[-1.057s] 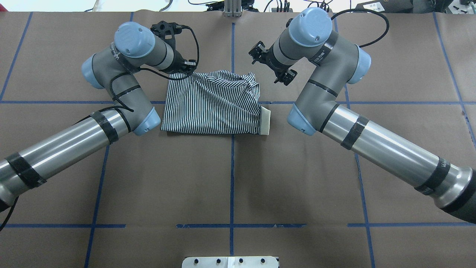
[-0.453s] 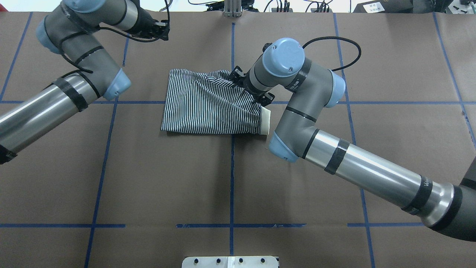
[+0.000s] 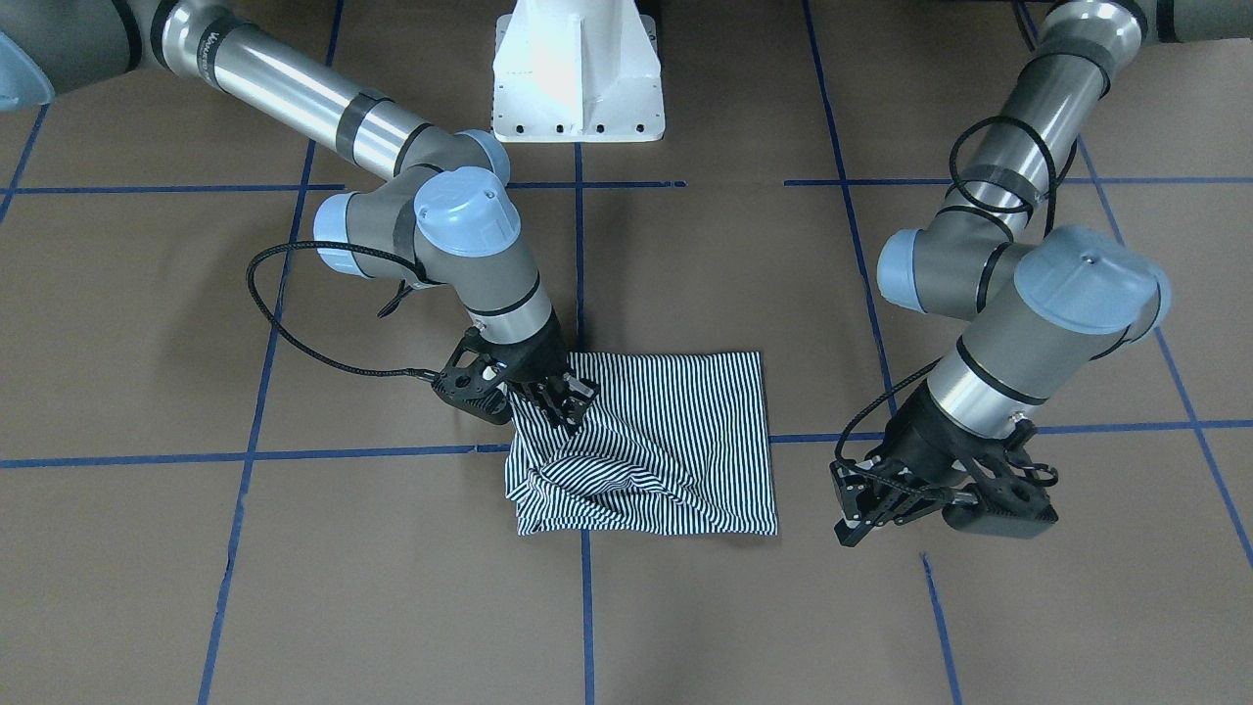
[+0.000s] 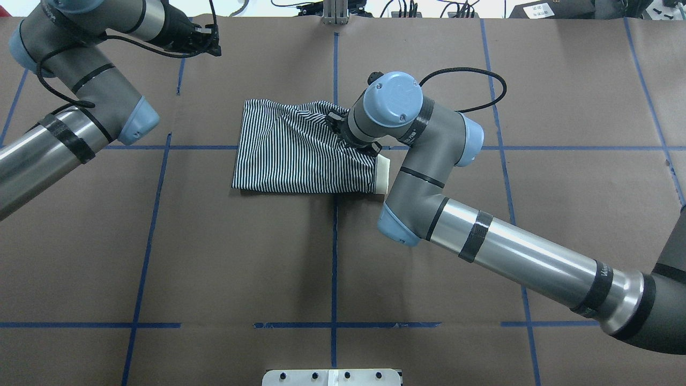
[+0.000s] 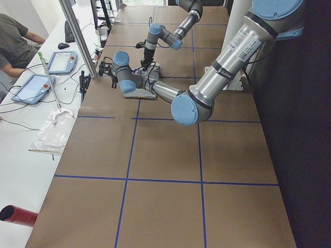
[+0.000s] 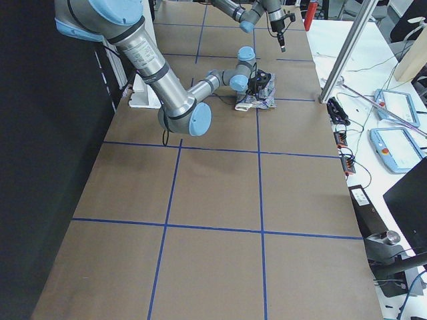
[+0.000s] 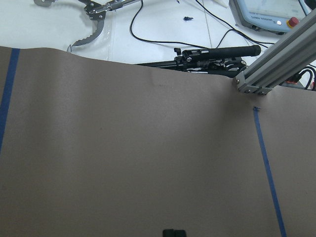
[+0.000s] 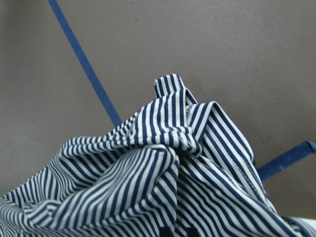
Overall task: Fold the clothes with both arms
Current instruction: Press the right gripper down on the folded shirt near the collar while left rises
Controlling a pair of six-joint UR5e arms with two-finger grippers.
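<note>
The striped polo shirt (image 4: 300, 153) lies folded into a rough rectangle at mid-table, with its white collar (image 4: 381, 174) poking out at the near right corner. My right gripper (image 3: 566, 403) is down on the shirt's far right corner, closing on a raised bunch of fabric (image 8: 163, 158); wrinkles run away from it across the shirt (image 3: 666, 450). From overhead its wrist (image 4: 391, 102) hides most of the fingers. My left gripper (image 3: 848, 517) hangs off the shirt's left side, shut and holding nothing, near the table's far left (image 4: 212, 45).
Brown paper with blue tape lines (image 4: 335, 241) covers the table. The white pedestal base (image 3: 578, 69) stands on the robot's side. An aluminium post (image 7: 276, 64), cables and tools sit past the far edge. A person (image 5: 15, 41) sits at a side bench.
My right gripper swung in from the right onto the shirt's far right corner and is closing on it. My left arm drew back from the far left corner toward the table's far left.
</note>
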